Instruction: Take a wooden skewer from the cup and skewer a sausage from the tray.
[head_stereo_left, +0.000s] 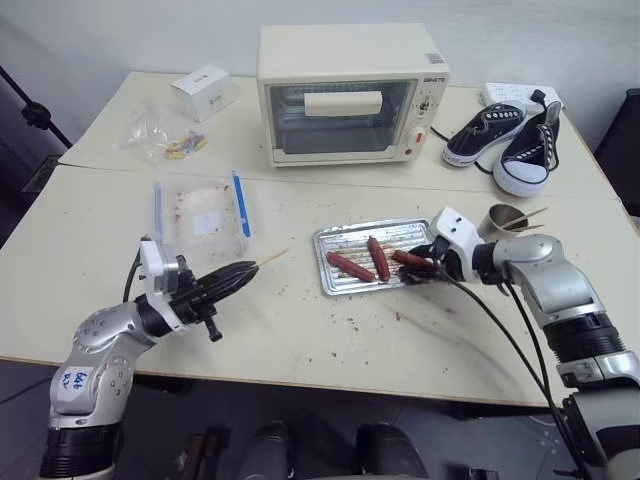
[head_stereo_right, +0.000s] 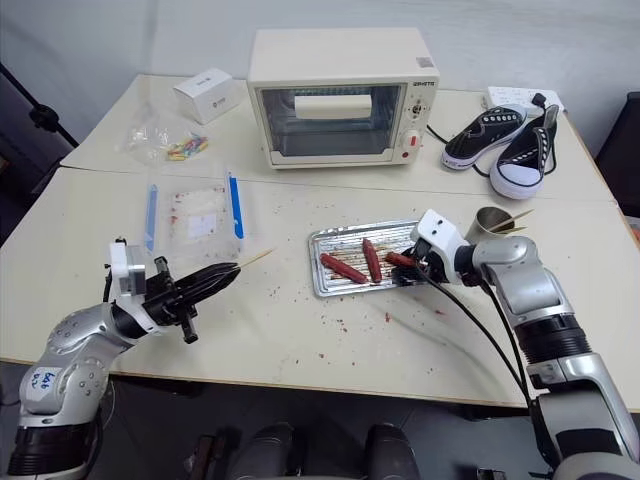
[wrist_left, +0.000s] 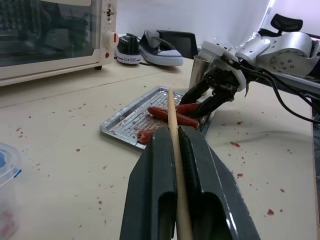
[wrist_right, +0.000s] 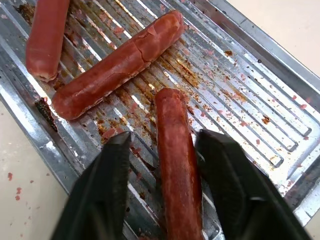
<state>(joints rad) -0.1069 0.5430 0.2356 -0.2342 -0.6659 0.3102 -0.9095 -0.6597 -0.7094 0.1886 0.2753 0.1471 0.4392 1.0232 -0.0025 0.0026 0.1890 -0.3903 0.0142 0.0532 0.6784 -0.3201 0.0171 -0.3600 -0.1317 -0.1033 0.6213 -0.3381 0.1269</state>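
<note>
Nearest in, the left gripper (head_stereo_left: 225, 280) is clamped shut on the wooden skewer (head_stereo_left: 270, 258), forearm low at about 8 o'clock of the table, claw angled up toward 2 o'clock with the pale tip poking out, well short of the tray (head_stereo_left: 335, 285); the risk on this side is that the thin stick pivots or slides back between the pads once the point meets any resistance; across at 3 o'clock the right gripper (wrist_right: 162, 165) comes in from the right, tilted down over the tray's near corner, its two fingers (wrist_right: 107, 187) straddling the sausage (wrist_right: 177, 165); a gap shows on each side, so not yet pinched; the sausage looks greasy and round, and a squeeze so near its end could squirt it out along the ridges, or nudge the tray; two more sausages (head_stereo_left: 350, 266) lie at 9 o'clock of it; farther back, the cup (head_stereo_left: 503, 218) stands behind the right wrist with spare skewers.
</note>
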